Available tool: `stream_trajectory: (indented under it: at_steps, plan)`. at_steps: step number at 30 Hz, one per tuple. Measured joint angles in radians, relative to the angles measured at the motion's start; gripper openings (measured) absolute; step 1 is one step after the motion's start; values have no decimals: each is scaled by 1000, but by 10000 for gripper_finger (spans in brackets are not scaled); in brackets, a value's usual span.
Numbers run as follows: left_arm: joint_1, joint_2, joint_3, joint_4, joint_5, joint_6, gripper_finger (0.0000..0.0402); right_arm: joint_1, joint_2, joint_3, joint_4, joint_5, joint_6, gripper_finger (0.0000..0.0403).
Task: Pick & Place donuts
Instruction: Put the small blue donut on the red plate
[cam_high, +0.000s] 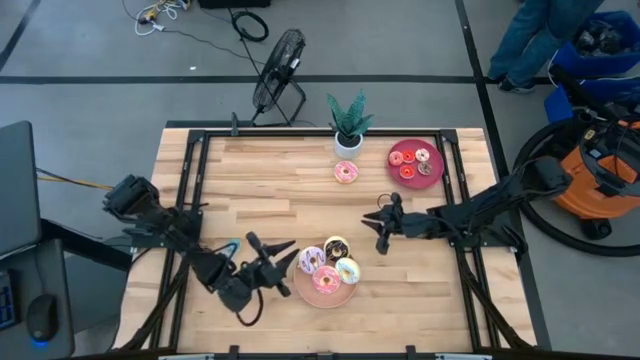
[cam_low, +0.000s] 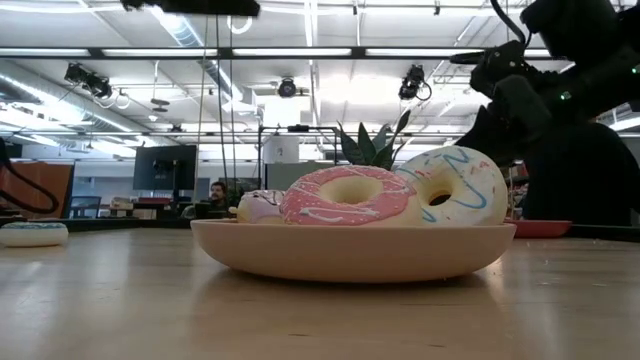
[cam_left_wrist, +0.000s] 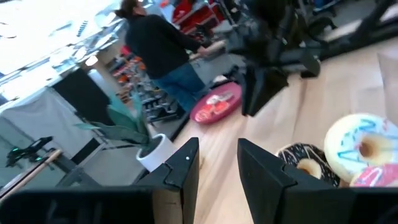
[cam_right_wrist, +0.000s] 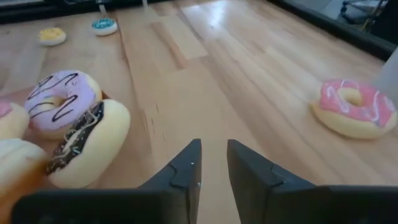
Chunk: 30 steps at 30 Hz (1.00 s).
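A pink plate (cam_high: 318, 297) near the table's near edge holds several donuts: a purple-iced one (cam_high: 311, 260), a chocolate one (cam_high: 336, 247) that leans tilted at the plate's rim (cam_right_wrist: 87, 143), a white one with blue lines (cam_high: 348, 270) and a pink one (cam_high: 326, 281). Another pink donut (cam_high: 346, 172) lies flat on the bare wood. A dark red plate (cam_high: 432, 152) carries a few small donuts. My left gripper (cam_high: 272, 250) is only slightly open, just left of the pink plate. My right gripper (cam_high: 381, 230) is only slightly open, above the wood to the right of that plate.
A potted plant (cam_high: 348, 125) stands at the far edge beside the dark red plate. Small yellow (cam_right_wrist: 51, 35) and teal (cam_right_wrist: 104, 25) donuts lie on the table's left part. A fan (cam_high: 280, 70) and a vacuum (cam_high: 600, 170) stand off the table. A person (cam_left_wrist: 158, 46) stands beyond.
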Motion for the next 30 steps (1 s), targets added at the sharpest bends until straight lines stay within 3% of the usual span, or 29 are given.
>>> stream_trajectory:
  at_steps: [6, 10, 15, 22, 30]
  plan:
    - [-85, 0, 28, -4, -48, -30, 115, 0, 46, 0, 36, -8, 21, 87]
    - [-132, -3, 28, -167, 100, -160, 115, -1, 53, 0, 67, -8, -2, 87]
    - [-122, -40, 28, -590, 367, -642, 115, -1, 53, 0, 104, -8, -22, 87]
    - [-60, -110, 28, -1219, 572, -1293, 119, -2, 53, 0, 111, -8, -24, 87]
    - [-94, -158, 28, -1722, 869, -1764, 187, -2, 53, 0, 93, -8, -22, 87]
